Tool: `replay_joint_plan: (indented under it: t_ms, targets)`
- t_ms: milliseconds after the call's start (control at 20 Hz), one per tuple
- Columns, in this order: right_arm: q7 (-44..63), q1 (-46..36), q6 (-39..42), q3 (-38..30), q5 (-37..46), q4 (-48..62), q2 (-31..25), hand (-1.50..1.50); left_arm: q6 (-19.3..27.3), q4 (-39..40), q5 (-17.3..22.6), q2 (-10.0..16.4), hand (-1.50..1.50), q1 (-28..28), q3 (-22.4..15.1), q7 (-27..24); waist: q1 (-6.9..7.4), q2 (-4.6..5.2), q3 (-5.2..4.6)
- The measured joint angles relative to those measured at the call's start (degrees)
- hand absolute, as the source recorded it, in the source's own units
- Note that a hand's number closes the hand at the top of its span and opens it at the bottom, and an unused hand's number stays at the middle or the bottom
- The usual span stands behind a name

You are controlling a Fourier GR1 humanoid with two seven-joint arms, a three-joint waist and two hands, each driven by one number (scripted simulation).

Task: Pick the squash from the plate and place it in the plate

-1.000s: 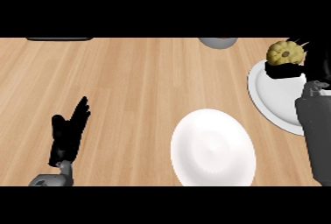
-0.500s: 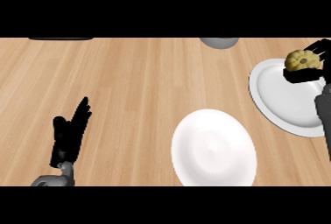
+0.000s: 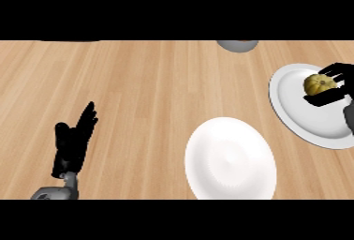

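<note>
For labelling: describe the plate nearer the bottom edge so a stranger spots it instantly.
On the wooden counter, look low and just right of centre: a round white plate. Unlike the other plate at the right edge, it bears no squash and the right hand is not over it.

The robot's left hand (image 3: 72, 145) is matte black all over: a long, narrow palm, slim tapering fingers and a shorter, thicker thumb along one side. A small grey wrist link (image 3: 68, 177) joins it to the left forearm (image 3: 48, 193), a rounded grey shell with a darker round spot on it. The right hand (image 3: 340, 70) is the same plain black, with fingers like blocky bars. Only a dark grey strip of the right forearm (image 3: 348, 117) shows.
</note>
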Motion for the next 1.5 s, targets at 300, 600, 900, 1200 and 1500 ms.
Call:
replay_joint_plan:
  t_ms: [300,600,900,1200,1500]
  targets:
    - [-9.8,0.2,2.8,-1.3,-3.3,4.4,-1.3,-1.5,0.6,-0.7,-0.8,-0.9,0.0,1.8,-0.5,-0.5,-0.55,-0.19,0.0]
    - [-20.8,-0.4,1.7,-10.2,-14.3,2.4,-0.3,-1.5,0.9,0.3,-0.7,-1.2,0.0,0.9,0.2,-0.7,-1.4,-0.35,0.05]
    - [-26.4,1.4,5.8,-19.0,-25.6,1.8,-1.3,-1.5,0.6,1.2,-0.7,-0.9,0.0,1.1,0.7,-1.6,-1.6,-0.47,-0.02]
    - [-31.1,5.0,11.2,-20.6,-31.5,2.8,-2.9,-1.5,0.0,0.5,-1.1,-1.0,0.0,0.9,0.8,-0.8,-1.27,-0.43,-0.04]
    - [-35.4,7.5,12.1,-18.5,-34.9,2.3,-1.9,-1.5,-0.3,2.5,-1.3,-1.4,0.0,-0.7,1.8,-1.3,-1.17,-0.41,-0.06]
